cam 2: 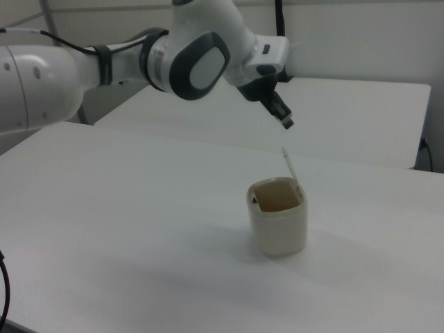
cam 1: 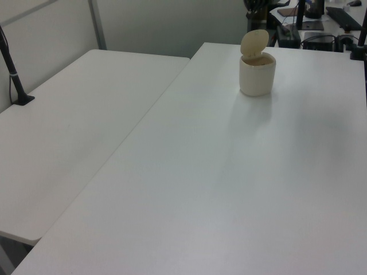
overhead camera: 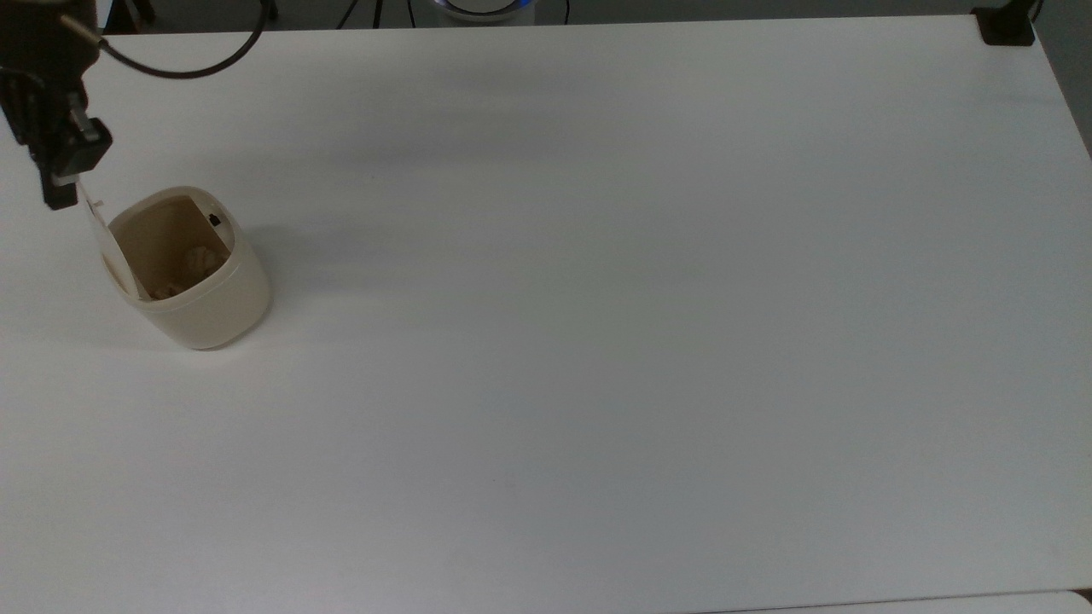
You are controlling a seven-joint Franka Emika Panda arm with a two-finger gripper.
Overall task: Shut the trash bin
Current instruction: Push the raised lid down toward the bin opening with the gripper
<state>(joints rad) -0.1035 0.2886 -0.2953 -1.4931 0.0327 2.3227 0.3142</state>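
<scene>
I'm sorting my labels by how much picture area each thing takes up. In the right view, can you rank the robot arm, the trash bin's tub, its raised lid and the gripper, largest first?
1. Robot arm, by far the largest, though it is nearest the camera.
2. Tub of the trash bin.
3. Gripper.
4. Raised lid: it is seen nearly edge-on, so it looks smallest.

Trash bin (overhead camera: 209,294) is showing as smooth cream plastic, faintly satin; lid (cam 2: 290,166) the same, looking thin. Table (overhead camera: 597,341) is reading matt white laminate. Arm (cam 2: 194,59) is wearing glossy white shells with grey joints; gripper (cam 2: 284,119) is looking matt black.
</scene>
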